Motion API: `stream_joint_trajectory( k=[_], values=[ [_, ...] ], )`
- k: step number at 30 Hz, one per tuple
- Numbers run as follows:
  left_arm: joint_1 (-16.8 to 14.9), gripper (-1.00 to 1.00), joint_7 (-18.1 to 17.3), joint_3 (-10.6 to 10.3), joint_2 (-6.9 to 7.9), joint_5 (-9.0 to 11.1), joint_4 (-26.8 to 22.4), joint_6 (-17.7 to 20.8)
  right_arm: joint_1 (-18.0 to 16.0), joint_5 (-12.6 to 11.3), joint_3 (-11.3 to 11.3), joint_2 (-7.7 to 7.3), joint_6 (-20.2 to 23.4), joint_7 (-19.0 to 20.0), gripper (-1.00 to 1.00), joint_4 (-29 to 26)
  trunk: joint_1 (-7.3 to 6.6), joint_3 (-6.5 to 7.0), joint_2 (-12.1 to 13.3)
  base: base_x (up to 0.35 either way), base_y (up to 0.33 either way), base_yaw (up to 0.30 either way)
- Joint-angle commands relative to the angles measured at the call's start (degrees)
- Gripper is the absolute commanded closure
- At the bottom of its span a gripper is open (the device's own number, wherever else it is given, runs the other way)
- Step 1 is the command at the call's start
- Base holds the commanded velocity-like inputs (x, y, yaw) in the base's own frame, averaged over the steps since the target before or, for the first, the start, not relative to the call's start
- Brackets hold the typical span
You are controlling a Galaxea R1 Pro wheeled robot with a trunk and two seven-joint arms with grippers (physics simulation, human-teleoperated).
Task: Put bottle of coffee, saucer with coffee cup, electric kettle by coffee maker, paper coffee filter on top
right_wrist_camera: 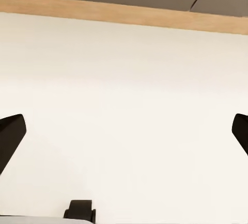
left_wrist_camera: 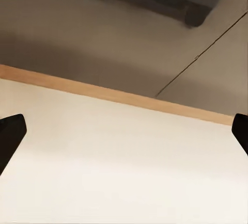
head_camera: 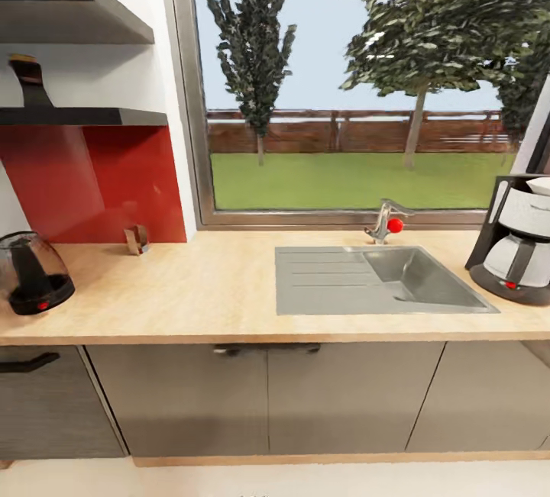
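The electric kettle (head_camera: 32, 273) sits at the far left of the bench (head_camera: 191, 291), well apart from the coffee maker (head_camera: 518, 241), which is cut off at the right edge. Moving the kettle across calls for a firm hold on its handle, keeping it upright. On the lower shelf (head_camera: 84, 117) a dark bottle-like shape (head_camera: 30, 81) stands, too indistinct to name. Both wrist views show jaws spread wide above pale floor.

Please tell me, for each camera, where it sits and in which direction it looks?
Head view: high, facing the countertop, sink, kettle and coffee maker; no arm visible.
Left wrist view: looks down at pale floor and cabinet base; left gripper fingertips at the edges.
Right wrist view: same floor and cabinet strip; right gripper fingertips.
Both wrist views share the wooden plinth.
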Motion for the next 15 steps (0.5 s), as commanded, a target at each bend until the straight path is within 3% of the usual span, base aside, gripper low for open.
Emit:
stream_joint_trajectory(
  k=[1,15],
  values=[
    [-0.1,-1.0,-0.3,-0.5,0.01,0.6,0.1,-0.1,0.0,0.2,0.1,-0.02,-0.2,0.0,-1.0,0.0,0.0,-0.07,0.0,-0.028,0.093,0.254],
    [-0.1,-1.0,-0.3,-0.4,0.01,0.6,0.0,-0.1,0.0,0.2,0.1,0.06,-0.2,0.0,-1.0,0.0,0.0,-0.07,0.0,-0.006,0.044,0.267]
  ],
)
